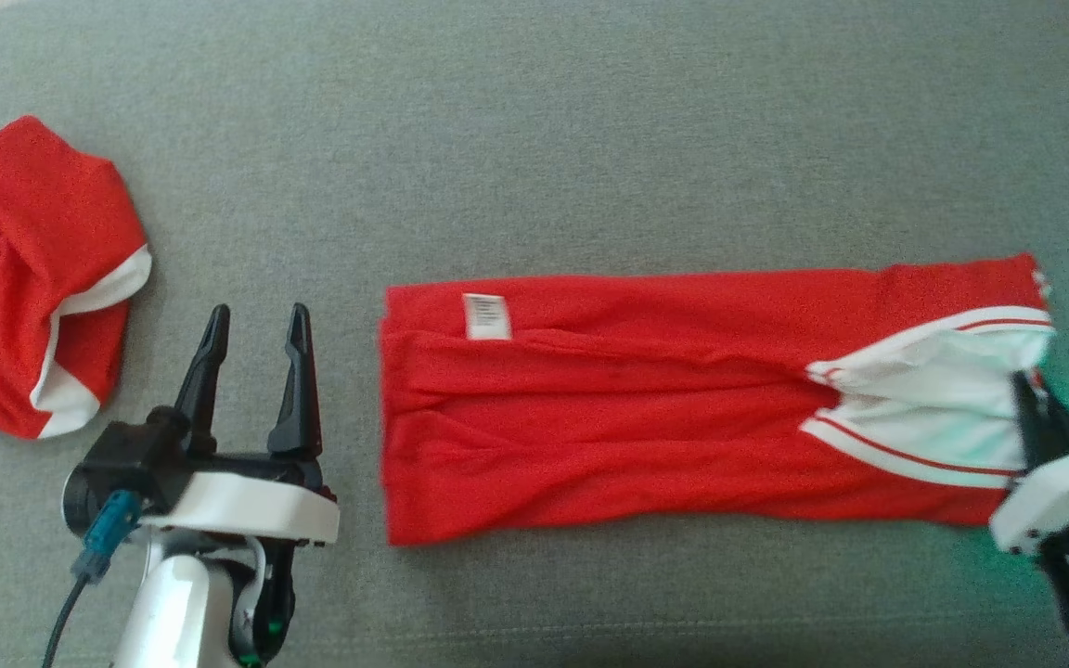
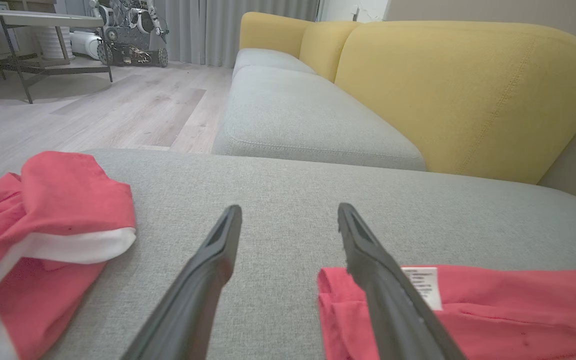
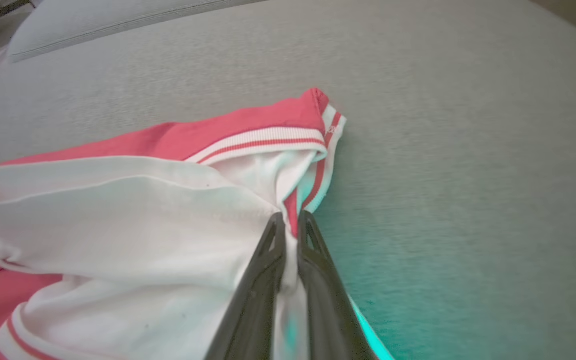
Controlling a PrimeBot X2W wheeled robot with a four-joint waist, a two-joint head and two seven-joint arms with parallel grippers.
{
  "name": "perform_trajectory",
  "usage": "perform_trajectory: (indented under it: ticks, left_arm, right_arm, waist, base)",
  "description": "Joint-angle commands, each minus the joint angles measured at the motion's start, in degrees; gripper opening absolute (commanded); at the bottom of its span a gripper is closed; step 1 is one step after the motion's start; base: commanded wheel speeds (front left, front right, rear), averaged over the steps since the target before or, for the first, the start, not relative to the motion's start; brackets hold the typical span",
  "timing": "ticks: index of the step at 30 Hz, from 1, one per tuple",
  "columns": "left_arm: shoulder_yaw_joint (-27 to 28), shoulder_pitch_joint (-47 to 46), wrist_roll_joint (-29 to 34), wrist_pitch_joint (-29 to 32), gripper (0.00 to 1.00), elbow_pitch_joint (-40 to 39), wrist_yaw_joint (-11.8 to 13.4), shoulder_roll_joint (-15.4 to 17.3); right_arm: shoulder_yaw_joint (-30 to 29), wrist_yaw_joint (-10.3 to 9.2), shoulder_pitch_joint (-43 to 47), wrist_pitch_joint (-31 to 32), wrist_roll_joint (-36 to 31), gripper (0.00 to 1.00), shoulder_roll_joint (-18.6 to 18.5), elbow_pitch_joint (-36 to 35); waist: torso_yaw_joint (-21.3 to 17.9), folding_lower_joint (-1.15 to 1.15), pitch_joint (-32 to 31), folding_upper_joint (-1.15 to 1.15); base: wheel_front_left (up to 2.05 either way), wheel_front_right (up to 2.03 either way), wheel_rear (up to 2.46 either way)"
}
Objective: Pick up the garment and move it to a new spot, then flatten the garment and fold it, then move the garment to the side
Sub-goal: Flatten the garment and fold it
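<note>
I see right gripper [image 3: 292,220] clamped on folded red-and-white fabric garment [image 1: 609,417], white end; left gripper [image 1: 256,320] spread wide, empty.

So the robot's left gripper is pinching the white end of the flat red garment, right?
No, it's the right gripper that is pinching the white end of the flat red garment. The right wrist view shows its fingers shut on the cloth.

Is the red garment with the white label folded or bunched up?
Folded: the red garment lies as a long flat band, layered edges showing at its label end, white collar at the other.
</note>
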Motion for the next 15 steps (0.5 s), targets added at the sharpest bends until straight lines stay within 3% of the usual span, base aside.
perform_trajectory:
  ticks: [1,7,15]
  left_arm:
    - [2.0,-1.1,0.3,-0.7,1.00,-1.8,0.0,0.1]
    - [2.3,-1.1,0.6,-0.7,1.00,-1.9,0.0,0.1]
    - [1.9,-0.1,0.4,-0.7,1.00,-2.0,0.3,0.1]
  right_arm:
    - [-0.2,-0.05,0.3,-0.2,-0.3,0.00,-2.0,-2.2]
    - [-2.6,-0.05,0.5,0.5,-0.7,0.00,-3.7,-5.7]
    - [6.5,-0.05,-1.4,6.5,-2.9,0.00,-2.6,-22.8]
  waist:
    - [-0.2,0.00,-0.1,0.00]
    - [-0.9,0.00,-0.6,0.00]
    - [-1.7,0.00,-2.3,0.00]
  base:
    - [0.00,0.00,0.00]
    - [0.00,0.00,0.00]
    - [0.00,0.00,0.00]
